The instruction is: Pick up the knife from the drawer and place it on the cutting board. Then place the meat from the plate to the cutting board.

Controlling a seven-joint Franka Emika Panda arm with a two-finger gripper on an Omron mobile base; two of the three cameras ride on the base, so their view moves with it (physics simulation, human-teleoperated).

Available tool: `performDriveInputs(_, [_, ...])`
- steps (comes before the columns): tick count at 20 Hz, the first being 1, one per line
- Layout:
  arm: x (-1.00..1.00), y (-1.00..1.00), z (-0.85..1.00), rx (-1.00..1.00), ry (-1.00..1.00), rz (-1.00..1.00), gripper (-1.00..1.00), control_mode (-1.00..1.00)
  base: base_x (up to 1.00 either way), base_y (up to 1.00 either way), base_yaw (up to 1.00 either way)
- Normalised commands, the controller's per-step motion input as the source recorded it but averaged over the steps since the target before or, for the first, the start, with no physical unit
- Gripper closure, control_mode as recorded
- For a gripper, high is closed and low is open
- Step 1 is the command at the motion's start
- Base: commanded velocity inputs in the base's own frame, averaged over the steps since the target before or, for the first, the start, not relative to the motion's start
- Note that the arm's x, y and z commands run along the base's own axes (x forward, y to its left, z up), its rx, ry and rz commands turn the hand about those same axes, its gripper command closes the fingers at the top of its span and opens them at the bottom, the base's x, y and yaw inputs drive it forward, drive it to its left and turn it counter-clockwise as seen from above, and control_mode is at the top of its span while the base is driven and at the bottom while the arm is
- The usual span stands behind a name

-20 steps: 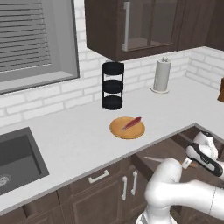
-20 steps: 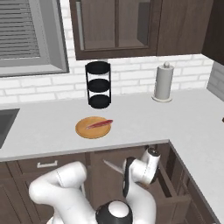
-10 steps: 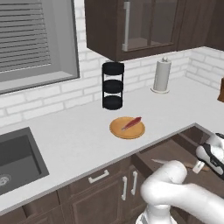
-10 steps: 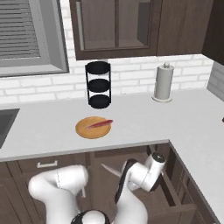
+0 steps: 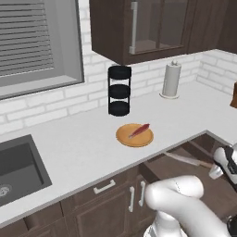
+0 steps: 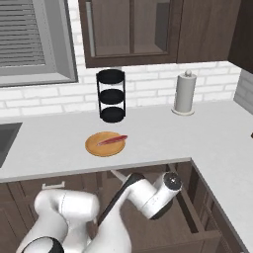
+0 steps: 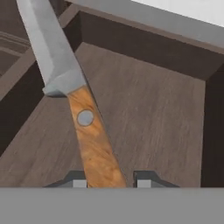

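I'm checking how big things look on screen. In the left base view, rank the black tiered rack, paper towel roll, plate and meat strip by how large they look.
1. Black tiered rack
2. Paper towel roll and plate: they look about alike, and the plate is nearer the camera, so I won't rank them.
3. Meat strip

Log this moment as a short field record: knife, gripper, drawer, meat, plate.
knife: grey blade, wooden handle running down between the fingertips, above the drawer floor
gripper: at the handle end; a fingertip on each side, grip not confirmable
drawer: open, dark brown wood
meat: red strip lying on the plate
plate: round, orange-tan, on the white counter
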Motion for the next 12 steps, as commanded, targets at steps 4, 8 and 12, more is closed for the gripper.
performDriveInputs(4, [-0.31,0.04,1.0,0.0,-0.25,-0.07,1.0,-1.0,0.0,0.0,0.0])
performDriveInputs(8, [-0.06,0.37,1.0,0.0,-0.25,-0.04,1.0,-1.0,0.0,0.0,0.0])
performDriveInputs(12, [0.07,0.79,0.82,-0.02,-0.13,0.0,1.0,-1.0,0.0,0.0,0.0])
